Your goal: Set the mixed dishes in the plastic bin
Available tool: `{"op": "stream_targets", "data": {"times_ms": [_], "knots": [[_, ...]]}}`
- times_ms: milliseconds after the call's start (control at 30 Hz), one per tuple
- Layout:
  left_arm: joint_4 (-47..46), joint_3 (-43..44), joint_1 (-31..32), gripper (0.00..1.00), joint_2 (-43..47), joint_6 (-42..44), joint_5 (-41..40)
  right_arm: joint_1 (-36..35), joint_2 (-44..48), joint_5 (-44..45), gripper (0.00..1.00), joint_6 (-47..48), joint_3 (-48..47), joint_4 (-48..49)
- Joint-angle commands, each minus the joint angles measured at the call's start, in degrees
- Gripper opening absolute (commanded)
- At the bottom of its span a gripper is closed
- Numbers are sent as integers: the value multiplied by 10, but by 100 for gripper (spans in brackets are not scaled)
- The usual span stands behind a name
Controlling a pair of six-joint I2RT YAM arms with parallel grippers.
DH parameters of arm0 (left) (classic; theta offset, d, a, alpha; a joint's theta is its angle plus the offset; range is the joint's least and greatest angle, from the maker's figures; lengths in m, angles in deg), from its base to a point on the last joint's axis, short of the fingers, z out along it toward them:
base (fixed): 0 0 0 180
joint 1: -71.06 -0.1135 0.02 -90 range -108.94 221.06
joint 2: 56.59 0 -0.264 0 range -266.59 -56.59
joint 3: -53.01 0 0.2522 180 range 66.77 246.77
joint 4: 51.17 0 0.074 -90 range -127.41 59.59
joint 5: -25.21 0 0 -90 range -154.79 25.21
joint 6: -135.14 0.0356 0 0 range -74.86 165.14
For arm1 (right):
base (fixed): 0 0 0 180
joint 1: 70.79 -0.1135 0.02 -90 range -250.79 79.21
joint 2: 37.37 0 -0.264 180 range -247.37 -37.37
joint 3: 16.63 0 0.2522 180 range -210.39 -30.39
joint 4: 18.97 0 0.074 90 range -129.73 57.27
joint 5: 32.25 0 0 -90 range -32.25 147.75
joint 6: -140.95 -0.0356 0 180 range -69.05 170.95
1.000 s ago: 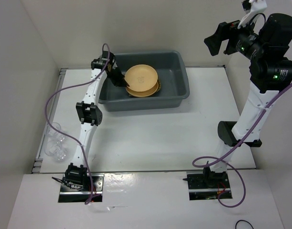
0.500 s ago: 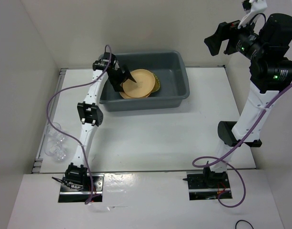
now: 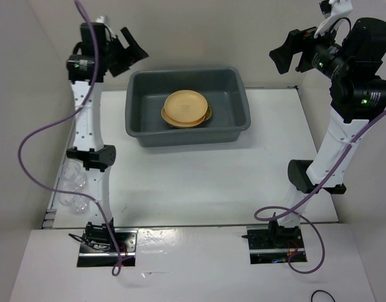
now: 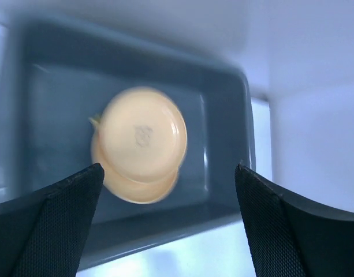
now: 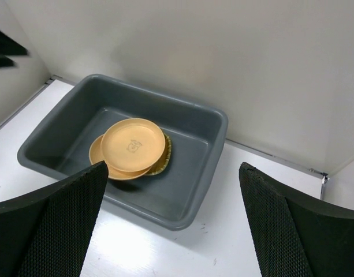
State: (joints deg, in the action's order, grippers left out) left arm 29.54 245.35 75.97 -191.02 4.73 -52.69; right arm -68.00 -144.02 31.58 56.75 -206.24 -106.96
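The dark grey plastic bin stands at the back middle of the table. Inside it lie two pale-orange plates, one stacked a little off-centre on the other, both resting on a woven yellow tray whose edge peeks out at the right. My left gripper hangs high above and left of the bin, open and empty; its wrist view, blurred, looks down on the plates. My right gripper is raised at the far right, open and empty. Small clear cups sit by the table's left edge.
White walls close in the table at the back and left. The left arm's purple cable loops out over the left side, near the cups. A metal strip runs along the back right corner.
My left gripper opened and let go of the upper plate, which now lies flat on the other plate in the bin. The left arm then rose up and away to the upper left. The right arm stayed still.
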Motion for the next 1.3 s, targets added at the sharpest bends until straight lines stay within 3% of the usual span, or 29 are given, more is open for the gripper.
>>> {"op": "stream_targets", "data": {"times_ms": [0, 167, 333, 400, 433, 533, 633, 733, 867, 967, 1033, 1100, 1133, 1267], "knots": [[76, -52, -16, 100, 55, 96, -156, 4, 9, -17, 98, 2, -1, 0], [76, -225, -34, 100, 131, 91, -181, 4, 3, -34, 98, -4, -1, 0], [50, -392, -34, 100, 138, 91, -67, 4, -2, -47, 98, -9, -1, 0], [-22, -484, -28, 96, 161, 91, -29, 4, -2, -47, 98, -9, -1, 0], [-57, -584, -20, 95, 191, 76, -13, 4, -2, -47, 98, -9, 4, 0], [-155, -691, -9, 84, 213, 34, 25, 4, 18, -47, 98, -14, 16, 0], [-148, -672, 18, 76, 173, 34, 25, 4, 34, -53, 98, -14, 30, 0], [-119, -600, 46, 73, 113, 34, 25, 4, 39, -53, 98, -14, 41, 0], [-49, -445, 77, 71, 29, 28, -16, 4, 39, -48, 98, -14, 41, 0], [-7, -347, 84, 76, -31, 22, -22, 4, 45, -42, 98, -14, 41, 0], [30, -295, 84, 85, -79, 16, -16, 4, 45, -36, 98, -14, 48, 0], [77, -181, 84, 92, -143, 9, -9, 4, 51, -36, 98, -14, 48, 0], [77, -157, 84, 100, -156, 9, 2, 4, 51, -31, 98, -14, 48, 0], [77, -152, 84, 100, -156, -6, 2, 4, 51, -25, 98, -14, 53, 0]]}}
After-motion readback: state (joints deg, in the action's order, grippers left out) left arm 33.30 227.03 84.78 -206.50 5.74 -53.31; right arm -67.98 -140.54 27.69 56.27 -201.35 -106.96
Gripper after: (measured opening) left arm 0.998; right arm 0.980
